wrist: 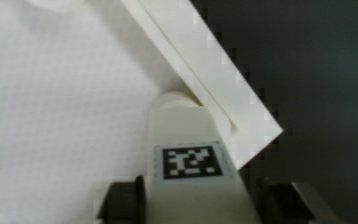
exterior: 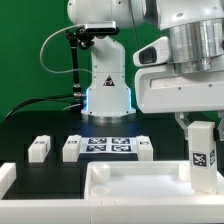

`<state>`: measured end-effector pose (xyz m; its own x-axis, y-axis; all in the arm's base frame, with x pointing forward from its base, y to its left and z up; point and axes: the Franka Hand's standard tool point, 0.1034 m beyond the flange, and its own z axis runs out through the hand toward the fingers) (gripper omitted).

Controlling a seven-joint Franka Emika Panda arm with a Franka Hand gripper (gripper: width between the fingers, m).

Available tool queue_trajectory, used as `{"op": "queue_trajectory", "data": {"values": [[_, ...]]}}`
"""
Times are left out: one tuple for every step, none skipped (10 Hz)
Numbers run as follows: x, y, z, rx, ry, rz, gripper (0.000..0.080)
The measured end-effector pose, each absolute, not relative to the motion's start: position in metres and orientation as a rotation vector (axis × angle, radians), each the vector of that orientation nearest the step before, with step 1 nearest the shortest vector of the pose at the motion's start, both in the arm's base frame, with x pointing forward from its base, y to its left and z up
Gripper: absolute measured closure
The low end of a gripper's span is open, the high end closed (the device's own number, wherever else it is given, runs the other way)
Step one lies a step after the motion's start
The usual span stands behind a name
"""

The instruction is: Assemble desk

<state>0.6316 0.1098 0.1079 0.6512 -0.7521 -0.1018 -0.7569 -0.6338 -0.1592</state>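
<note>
My gripper (exterior: 203,128) is shut on a white tagged desk leg (exterior: 203,152) and holds it upright over the exterior view's right end of the wide white desk panel (exterior: 130,192). In the wrist view the leg (wrist: 190,150) sits between my dark fingers (wrist: 123,200), its tip by the panel's raised rim (wrist: 220,80) near a corner. Three more white legs lie on the black table behind the panel: one at the left (exterior: 39,149), one beside it (exterior: 72,148), one further right (exterior: 144,149).
The marker board (exterior: 108,146) lies flat on the black table between the loose legs. The robot base (exterior: 108,85) stands behind it, with cables at the exterior view's left. A green backdrop closes the back.
</note>
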Motion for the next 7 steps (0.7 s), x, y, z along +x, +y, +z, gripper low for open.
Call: {"op": "queue_trajectory", "data": {"values": [[0.6327, 0.1126, 0.1079, -2.482, 1.547, 0.088, 0.0508], [0.6352, 0.1138, 0.1071, -2.248, 1.823, 0.131, 0.0508], [0.6355, 0.1138, 0.1066, -2.116, 1.943, 0.137, 0.0508], [0.6358, 0.115, 0.1066, -2.068, 1.99, 0.143, 0.0508], [0.6357, 0.1152, 0.1064, -2.091, 1.965, 0.139, 0.0508], [0.6356, 0.1153, 0.1063, -2.113, 1.941, 0.135, 0.0437], [0.6357, 0.115, 0.1063, -2.125, 1.927, 0.132, 0.0257]]}}
